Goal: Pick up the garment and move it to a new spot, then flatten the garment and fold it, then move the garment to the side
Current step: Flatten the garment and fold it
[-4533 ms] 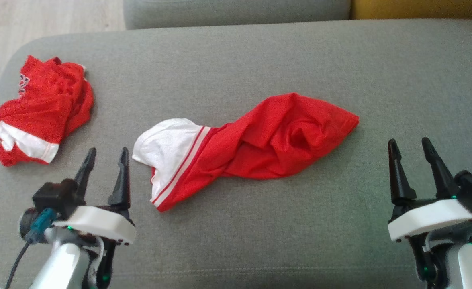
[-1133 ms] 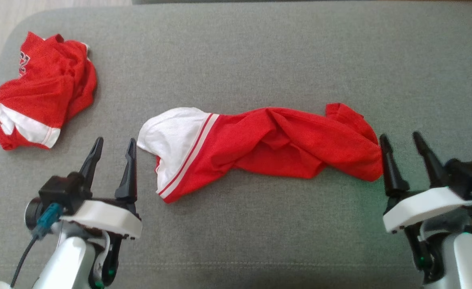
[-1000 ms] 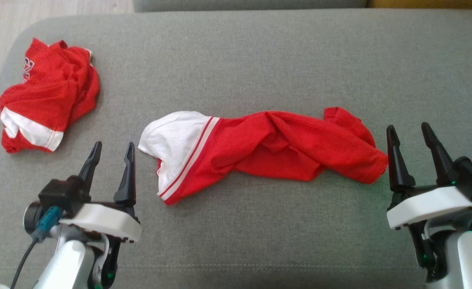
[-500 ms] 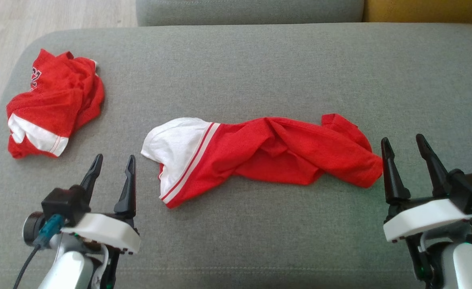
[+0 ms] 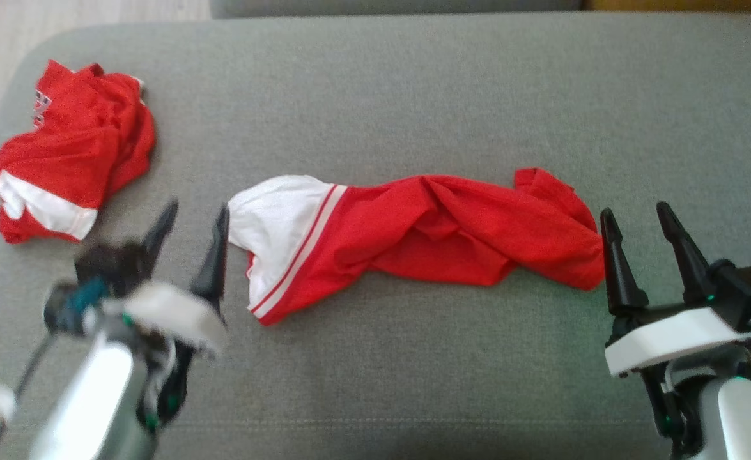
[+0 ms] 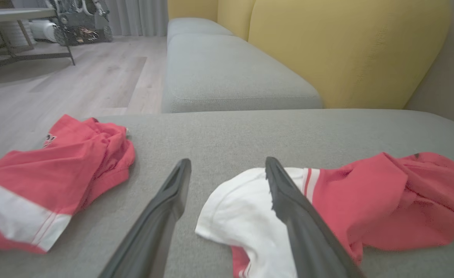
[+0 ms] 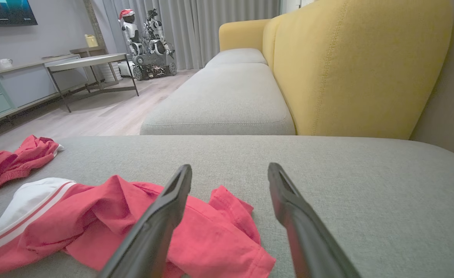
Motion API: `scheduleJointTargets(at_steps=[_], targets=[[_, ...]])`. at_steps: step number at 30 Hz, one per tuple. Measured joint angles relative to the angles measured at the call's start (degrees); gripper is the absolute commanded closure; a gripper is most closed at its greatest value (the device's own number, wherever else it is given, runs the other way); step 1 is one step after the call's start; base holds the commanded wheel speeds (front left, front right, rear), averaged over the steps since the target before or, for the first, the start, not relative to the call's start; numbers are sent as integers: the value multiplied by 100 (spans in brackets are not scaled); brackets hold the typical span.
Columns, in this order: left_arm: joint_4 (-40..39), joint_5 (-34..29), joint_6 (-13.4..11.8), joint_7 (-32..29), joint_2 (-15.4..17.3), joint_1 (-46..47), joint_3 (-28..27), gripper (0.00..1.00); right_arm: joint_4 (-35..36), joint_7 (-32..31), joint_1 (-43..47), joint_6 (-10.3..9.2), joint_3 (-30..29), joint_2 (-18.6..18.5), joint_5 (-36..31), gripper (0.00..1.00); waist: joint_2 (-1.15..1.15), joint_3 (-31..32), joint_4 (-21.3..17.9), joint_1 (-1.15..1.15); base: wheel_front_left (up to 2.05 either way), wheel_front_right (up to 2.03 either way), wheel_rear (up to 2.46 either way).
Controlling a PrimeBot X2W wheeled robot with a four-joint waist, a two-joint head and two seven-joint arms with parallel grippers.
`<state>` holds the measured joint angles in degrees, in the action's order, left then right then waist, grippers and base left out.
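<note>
The garment (image 5: 439,233) is thin red cloth with a fine matt weave and a smooth white panel. The crumpled red garment (image 5: 71,150) looks like the same cloth. The sofa cushion (image 5: 413,96) is grey woven fabric, matt and slightly rough; the backrest (image 6: 346,50) is yellow cloth. The floor (image 6: 76,77) is pale wood plank. The right gripper (image 5: 634,211) is matt dark plastic on a smooth white shell
</note>
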<state>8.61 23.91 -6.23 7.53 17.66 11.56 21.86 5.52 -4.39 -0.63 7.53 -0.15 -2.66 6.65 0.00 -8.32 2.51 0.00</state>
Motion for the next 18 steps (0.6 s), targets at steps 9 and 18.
scheduleJointTargets(at_steps=[9,18], targets=[[2101,661,583,-608,-214,1193,-54,0,-15,12,-181,0,48,0,91,0,0,-466,-202,0,0,0,0],[3431,900,1137,-649,-350,1762,11,0,-120,45,-349,0,41,-1,196,0,0,-706,-361,0,0,0,0]])
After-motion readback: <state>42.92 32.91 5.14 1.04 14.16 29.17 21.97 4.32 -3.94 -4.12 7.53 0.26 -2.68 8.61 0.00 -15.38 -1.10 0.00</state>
